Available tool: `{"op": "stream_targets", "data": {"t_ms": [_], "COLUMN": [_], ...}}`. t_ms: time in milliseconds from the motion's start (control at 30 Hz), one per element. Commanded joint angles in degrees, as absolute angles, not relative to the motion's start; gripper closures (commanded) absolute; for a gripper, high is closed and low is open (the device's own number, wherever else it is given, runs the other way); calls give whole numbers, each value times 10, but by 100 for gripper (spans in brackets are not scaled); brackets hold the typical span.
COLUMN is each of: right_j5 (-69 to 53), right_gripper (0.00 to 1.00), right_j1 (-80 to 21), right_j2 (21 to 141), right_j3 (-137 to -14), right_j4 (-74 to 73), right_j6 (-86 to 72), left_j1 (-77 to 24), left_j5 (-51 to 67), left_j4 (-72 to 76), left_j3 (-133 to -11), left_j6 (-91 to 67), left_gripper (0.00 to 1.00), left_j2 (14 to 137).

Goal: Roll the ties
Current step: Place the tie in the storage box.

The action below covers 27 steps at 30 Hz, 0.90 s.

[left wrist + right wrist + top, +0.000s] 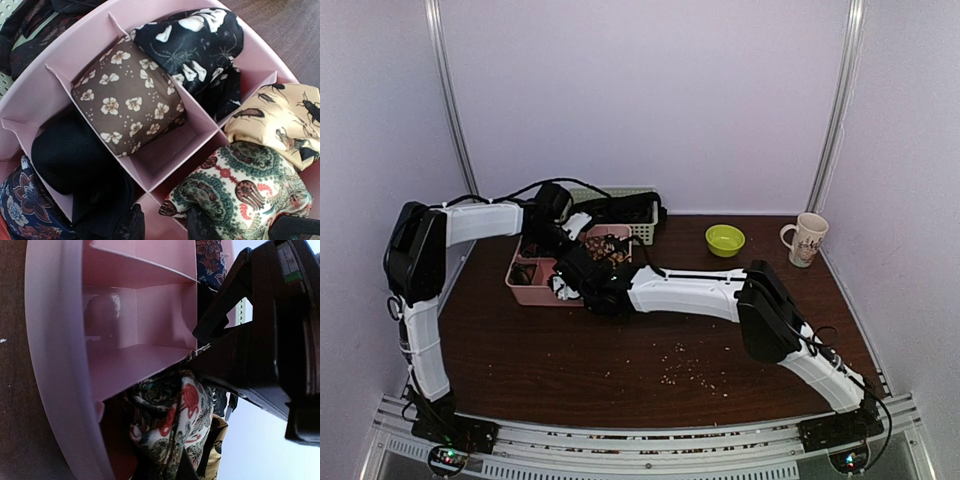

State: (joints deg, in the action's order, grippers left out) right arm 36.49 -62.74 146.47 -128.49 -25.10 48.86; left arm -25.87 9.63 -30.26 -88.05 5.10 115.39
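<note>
Hazard: the right tool point(196, 347), its fingers around cloth of the paisley tie in the pink tray point(55, 365), may tip it, spilling rolled ties point(130, 100); opening of the left tool point(210, 226) unclear.

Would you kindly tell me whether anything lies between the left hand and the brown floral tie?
Nothing visible does: the brown floral tie lies uncovered in its own compartment of the pink organizer.

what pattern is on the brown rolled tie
The brown tie has small cream flowers and dots; clearest in the left wrist view.
</note>
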Motion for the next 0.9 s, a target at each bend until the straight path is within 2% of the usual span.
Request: {"op": "stream_targets", "data": {"t_ms": [0,133,333,500,867], "right_j5": [382,379,365,359,346], "right_gripper": [95,85,63,52,31], "right_j1": [-628,-628,-629,-632,-637], "right_j2": [1445,1434,1396,1362,1302], "right_j3": [-1270,-1266,-1222,-1170,-1117], "right_j4": [-265,-262,-238,-201,-144], "right_j6": [487,481,478,485,484], "left_j1": [-265,-262,-252,-249,-234], "left_j5": [65,53,49,43,33], "left_j4": [-314,-317,-313,-308,-272], "left_j3": [-868,-877,-881,-880,-852], "left_j6": [56,52,39,35,21], "left_gripper": [66,65,62,59,39], "left_j2": [1130,1113,1094,1083,1020]}}
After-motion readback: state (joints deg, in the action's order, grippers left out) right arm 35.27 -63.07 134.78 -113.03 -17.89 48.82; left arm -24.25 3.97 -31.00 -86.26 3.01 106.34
